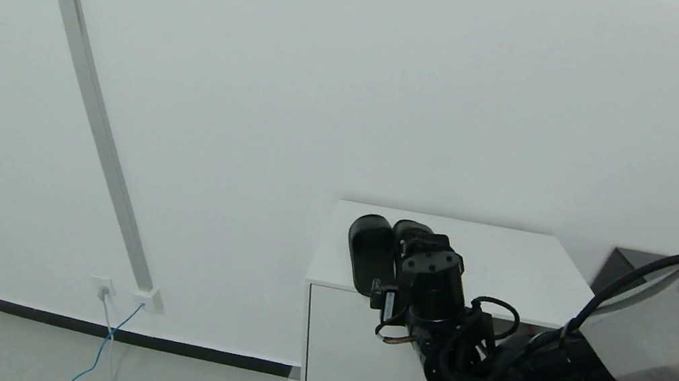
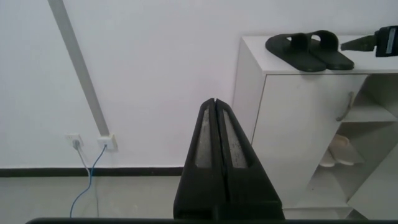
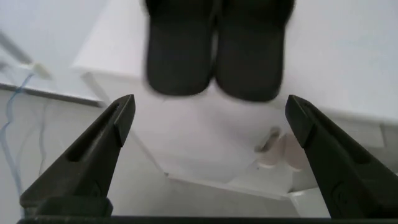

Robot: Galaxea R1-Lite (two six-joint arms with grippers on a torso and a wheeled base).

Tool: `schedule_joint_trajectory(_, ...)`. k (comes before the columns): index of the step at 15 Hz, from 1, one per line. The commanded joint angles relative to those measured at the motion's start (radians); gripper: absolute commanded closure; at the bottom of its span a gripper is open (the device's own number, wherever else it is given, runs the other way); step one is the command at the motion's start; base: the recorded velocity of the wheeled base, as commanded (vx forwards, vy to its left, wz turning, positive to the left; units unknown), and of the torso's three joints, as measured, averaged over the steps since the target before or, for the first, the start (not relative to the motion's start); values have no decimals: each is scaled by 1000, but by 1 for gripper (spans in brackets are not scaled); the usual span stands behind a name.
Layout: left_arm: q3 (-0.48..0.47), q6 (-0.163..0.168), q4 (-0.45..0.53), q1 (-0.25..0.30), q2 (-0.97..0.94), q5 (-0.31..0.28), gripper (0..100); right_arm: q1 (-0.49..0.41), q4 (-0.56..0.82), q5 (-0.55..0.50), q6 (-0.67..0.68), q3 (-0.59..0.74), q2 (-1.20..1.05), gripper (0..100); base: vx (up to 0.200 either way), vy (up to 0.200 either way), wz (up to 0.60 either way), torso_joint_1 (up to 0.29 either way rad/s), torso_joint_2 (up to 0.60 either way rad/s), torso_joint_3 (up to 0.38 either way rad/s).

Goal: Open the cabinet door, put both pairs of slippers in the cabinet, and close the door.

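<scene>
The right claw hangs spread wide over the near edge of the white cabinet, gripping nothing. The black slippers lie side by side on the cabinet top, just past the claw's tips. The left claw is clenched on nothing, well off to the left. The cabinet door stands open, and pale slippers rest on a low shelf inside.

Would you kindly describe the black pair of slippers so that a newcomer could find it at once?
Find the white cabinet against the white wall. On its top, near the front left corner, the black slippers lie side by side. They are dark and out in the open, unlike the pale slippers tucked inside the cabinet.
</scene>
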Motion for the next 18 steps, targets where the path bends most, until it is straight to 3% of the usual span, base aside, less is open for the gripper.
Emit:
schedule_joint_trajectory(1,0,0,-1,0,1,1,100,-5,-6,0,0,0,33,0,200,0,0,12,2,7)
schedule_joint_trajectory(5,0,0,-1,0,1,1,100,-17,-58,1,-1,-9,94,0,200,0,0,2,1,0)
schedule_joint_trajectory(8,0,-2,-1,0,1,1,100,-40,-130,3,-21,-54,162,0,0,0,0,0,0,0)
schedule_joint_trajectory(18,0,-3,-1,0,1,1,100,-109,-130,6,-74,-261,289,0,0,0,0,0,0,0)
